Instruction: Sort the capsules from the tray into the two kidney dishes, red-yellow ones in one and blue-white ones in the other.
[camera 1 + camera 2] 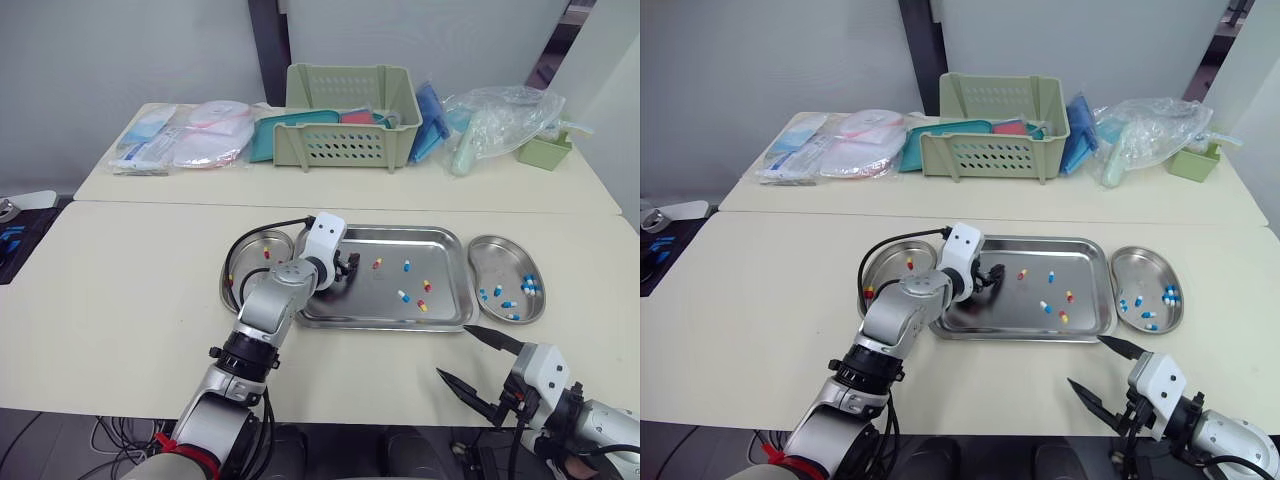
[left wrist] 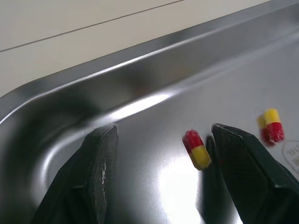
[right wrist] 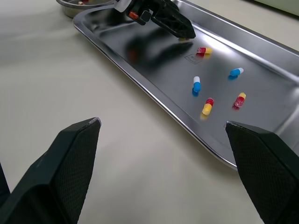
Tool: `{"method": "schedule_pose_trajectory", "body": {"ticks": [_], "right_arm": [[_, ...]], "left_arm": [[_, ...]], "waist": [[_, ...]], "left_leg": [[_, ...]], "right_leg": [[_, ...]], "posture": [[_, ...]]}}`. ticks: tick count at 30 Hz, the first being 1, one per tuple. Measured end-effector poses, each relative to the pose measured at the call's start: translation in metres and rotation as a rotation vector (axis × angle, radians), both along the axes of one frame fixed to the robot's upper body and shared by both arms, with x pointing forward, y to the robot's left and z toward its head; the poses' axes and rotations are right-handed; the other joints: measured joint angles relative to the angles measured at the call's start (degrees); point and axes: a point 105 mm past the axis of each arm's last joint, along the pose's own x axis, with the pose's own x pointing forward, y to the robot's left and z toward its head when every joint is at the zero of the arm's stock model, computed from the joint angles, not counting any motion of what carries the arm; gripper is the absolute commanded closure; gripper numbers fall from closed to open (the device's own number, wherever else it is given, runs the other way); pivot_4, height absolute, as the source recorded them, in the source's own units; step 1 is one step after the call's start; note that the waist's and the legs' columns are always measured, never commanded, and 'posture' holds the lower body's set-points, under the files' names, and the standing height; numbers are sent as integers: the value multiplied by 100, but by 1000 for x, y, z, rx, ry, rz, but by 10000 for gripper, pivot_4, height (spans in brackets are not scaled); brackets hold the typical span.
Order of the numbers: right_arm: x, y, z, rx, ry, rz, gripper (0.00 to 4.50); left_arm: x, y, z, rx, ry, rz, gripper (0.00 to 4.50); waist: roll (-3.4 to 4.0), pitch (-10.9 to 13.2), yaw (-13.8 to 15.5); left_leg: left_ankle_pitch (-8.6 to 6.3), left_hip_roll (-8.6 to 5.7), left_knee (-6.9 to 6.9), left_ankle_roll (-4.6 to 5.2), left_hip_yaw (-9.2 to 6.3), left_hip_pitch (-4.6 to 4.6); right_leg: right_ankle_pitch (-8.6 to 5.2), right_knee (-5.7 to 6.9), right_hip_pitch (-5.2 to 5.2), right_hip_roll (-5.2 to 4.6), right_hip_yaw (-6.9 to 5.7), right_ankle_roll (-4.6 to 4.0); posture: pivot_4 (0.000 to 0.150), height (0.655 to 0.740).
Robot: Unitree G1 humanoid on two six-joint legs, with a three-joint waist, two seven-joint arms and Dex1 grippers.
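My right gripper (image 1: 456, 352) hangs spread wide over the near edge of the table (image 1: 120, 300), just short of the steel tray (image 1: 390, 322). Farther in, my left gripper (image 2: 161, 133) reaches into the tray's left end, fingers parted around a red-yellow capsule (image 2: 196, 149) lying on the tray floor, not yet pinched. Beyond it other capsules (image 1: 404, 296) lie scattered, flanked by the left kidney dish (image 1: 250, 250) holding red-yellow ones and the right kidney dish (image 1: 505, 265) holding blue-white ones.

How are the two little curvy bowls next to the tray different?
The left kidney dish holds a few red-yellow capsules; the right kidney dish holds several blue-white capsules. The left arm crosses the left dish; the right one sits uncovered. Both are shiny metal beside the tray.
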Motion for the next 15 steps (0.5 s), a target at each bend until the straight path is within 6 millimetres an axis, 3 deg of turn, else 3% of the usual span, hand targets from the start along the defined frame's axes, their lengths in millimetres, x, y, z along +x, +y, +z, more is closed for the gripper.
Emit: {"method": "schedule_pose_trajectory", "body": {"ticks": [9,15], "right_arm": [[0,1,1,1,-5,-1,0],[0,1,1,3,-5,-4,0]], "left_arm": [[1,-2,-1,-21,21,-43,43076],[-4,1,0,-18,28,-74,44524]], "waist": [[2,-2,3],[2,-1,-16]], "left_leg": [[0,-1,0,0,0,0],[0,0,0,0,0,-1]], "right_leg": [[0,0,1,0,0,0],[0,0,-1,0,1,0]], "posture": [[1500,7390],[1500,7390]]}}
